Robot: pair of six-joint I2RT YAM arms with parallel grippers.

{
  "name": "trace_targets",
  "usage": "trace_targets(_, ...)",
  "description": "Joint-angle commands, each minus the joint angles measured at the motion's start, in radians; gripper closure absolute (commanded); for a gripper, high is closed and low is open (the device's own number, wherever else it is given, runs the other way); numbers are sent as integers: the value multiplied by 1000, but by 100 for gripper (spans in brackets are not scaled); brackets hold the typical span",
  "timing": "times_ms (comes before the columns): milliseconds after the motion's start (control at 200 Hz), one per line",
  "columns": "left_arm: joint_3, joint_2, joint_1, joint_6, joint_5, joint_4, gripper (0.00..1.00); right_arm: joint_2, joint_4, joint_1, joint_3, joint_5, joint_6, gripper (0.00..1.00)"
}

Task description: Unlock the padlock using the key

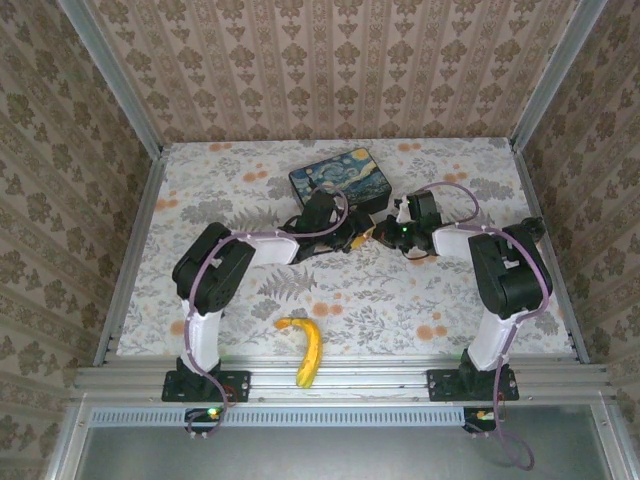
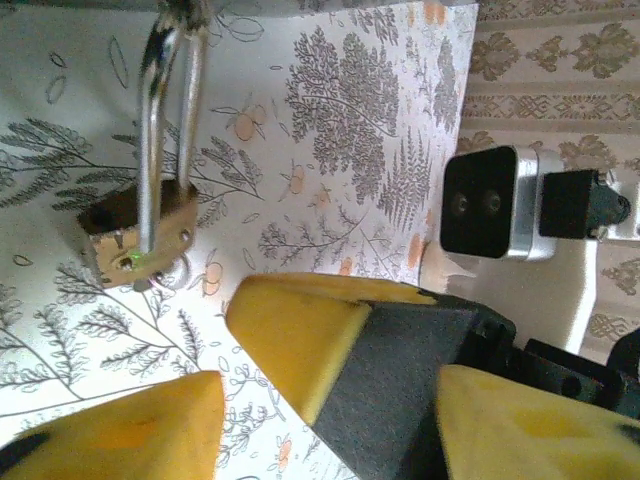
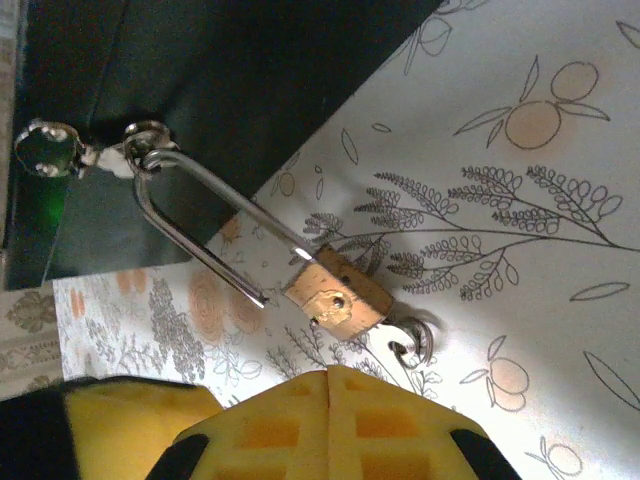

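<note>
**A:** Where are the two grippers?

**B:** Seen from above, the left gripper [image 1: 352, 238] and the right gripper [image 1: 398, 232] point at each other near the middle of the table [image 1: 200, 200]. They are just in front of a tin box [image 1: 340, 178] painted with a swirling starry night sky. A banana [image 1: 305, 350] lies at the near edge, between the arm bases.

**A:** How do the jaws stand?

**B:** In the left wrist view, two yellow pads [image 2: 120, 430] sit in the lower corners, spread wide and gripping nothing. Another yellow fingertip [image 2: 290, 320] on a dark grey wedge juts in between them. The right gripper is almost closed. Its wrist view shows yellow foam along the bottom edge, including a waffle-patterned pad [image 3: 330, 420].

**A:** Any writing?

**B:** The lock's face is too small and blurred to read.

**A:** And the padlock?

**B:** The padlock [image 3: 335, 295] lies with its brass body on the floral cloth beside the box. Its thin silvery shackle [image 3: 235, 200] passes through a small metal loop [image 3: 145, 135] on the box's dark side. One leg sits in the body and the other ends free, just outside it. A small silvery ring [image 3: 410, 340] touches the body's lower end. The body lies just above the waffle-patterned pad, near it but apart. From the left wrist, the padlock is up and left of the pads, not between them.
</note>
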Motion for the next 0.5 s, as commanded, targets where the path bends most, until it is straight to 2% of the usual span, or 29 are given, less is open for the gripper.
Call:
trace_targets(0, -63, 5, -13, -74, 59, -94, 28, 23, 66, 0, -3, 25, 40, 100)
trace_targets(140, -98, -50, -11, -51, 24, -121, 0, 51, 111, 0, 2, 27, 71, 100)
trace_targets(495, -174, -209, 4, 24, -77, -235, 0, 88, 145, 2, 26, 74, 77, 98)
